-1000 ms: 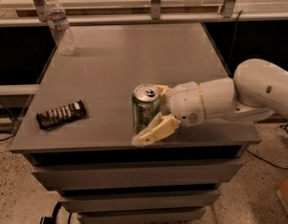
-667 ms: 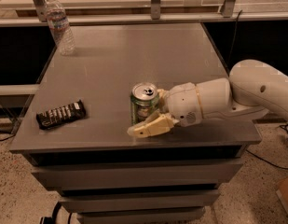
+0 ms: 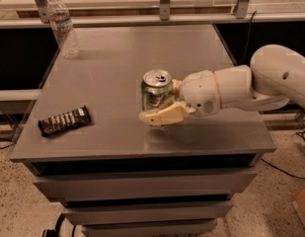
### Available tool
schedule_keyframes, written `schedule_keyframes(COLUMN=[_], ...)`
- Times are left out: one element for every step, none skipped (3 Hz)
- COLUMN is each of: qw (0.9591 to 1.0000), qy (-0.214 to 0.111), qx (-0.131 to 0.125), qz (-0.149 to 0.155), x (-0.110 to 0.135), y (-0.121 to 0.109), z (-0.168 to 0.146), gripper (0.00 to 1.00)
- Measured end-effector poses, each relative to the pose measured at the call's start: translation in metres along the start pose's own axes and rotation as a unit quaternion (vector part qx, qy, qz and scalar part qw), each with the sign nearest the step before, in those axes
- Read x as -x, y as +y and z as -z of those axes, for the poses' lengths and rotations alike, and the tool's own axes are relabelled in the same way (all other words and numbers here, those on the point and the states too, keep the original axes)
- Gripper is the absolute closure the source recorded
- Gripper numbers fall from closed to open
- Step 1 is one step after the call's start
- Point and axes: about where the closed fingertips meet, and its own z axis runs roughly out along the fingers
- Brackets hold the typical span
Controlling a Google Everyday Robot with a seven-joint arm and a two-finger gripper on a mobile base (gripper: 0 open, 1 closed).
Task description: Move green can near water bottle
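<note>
The green can (image 3: 157, 92), with a silver top and pull tab, is upright near the middle of the grey table (image 3: 117, 53). My gripper (image 3: 159, 105) reaches in from the right and is shut on the can: one pale finger (image 3: 164, 115) lies across its front lower side, the other is mostly hidden behind it. The can's base is hidden by that finger, so I cannot tell whether it touches the table. The clear water bottle (image 3: 63, 28) with a white cap stands at the table's far left corner, well away from the can.
A dark flat snack bar wrapper (image 3: 64, 121) lies near the table's front left edge. A metal rail with posts (image 3: 164, 4) runs behind the table. My white arm (image 3: 270, 80) overhangs the table's right edge. Drawers sit below the tabletop.
The can and the gripper have moved together away from the front edge, toward the middle of the table. The front finger has closed in against the can's front side.
</note>
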Motion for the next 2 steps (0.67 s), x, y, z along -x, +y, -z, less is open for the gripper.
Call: schedule_keyframes(qw=[0.9996, 0.9984], qy=[-0.014, -0.032], qx=[-0.006, -0.011], qz=[0.026, 0.046], x=[0.041, 0.083], y=[-0.022, -0.050], z=[0.001, -0.015], gripper=[1.00, 1.00])
